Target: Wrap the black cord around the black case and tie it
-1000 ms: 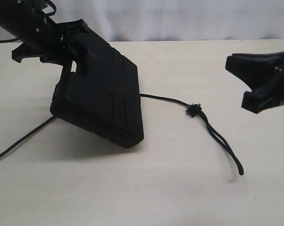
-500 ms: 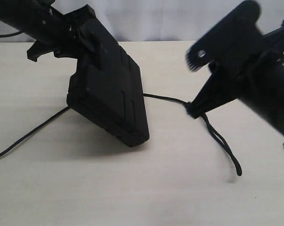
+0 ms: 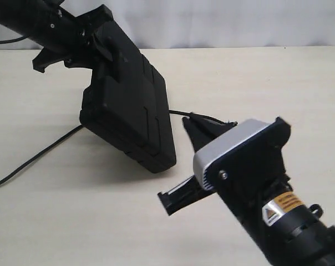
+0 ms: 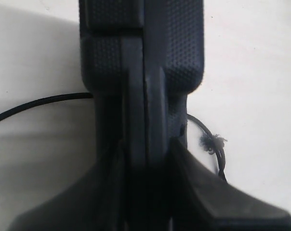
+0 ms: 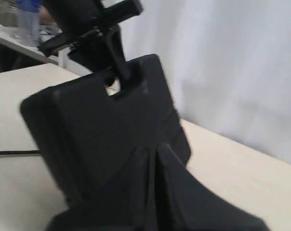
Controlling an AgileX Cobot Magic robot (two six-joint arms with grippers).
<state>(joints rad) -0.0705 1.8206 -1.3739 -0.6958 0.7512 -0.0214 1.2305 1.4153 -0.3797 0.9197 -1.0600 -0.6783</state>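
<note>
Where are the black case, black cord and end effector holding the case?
black case (image 3: 128, 113): exterior view, broad face.
black cord (image 4: 212, 142): left wrist view, frayed knot.
left end effector (image 3: 98, 55): exterior view, between fingertips.

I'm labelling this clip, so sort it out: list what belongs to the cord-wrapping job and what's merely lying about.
In the job:
black case, clamped by the left gripper
black cord, trailing out from both sides of the case
right gripper, close by the cord

Lying about:
table
white curtain behind it
bottle, blurred, in the background
</note>
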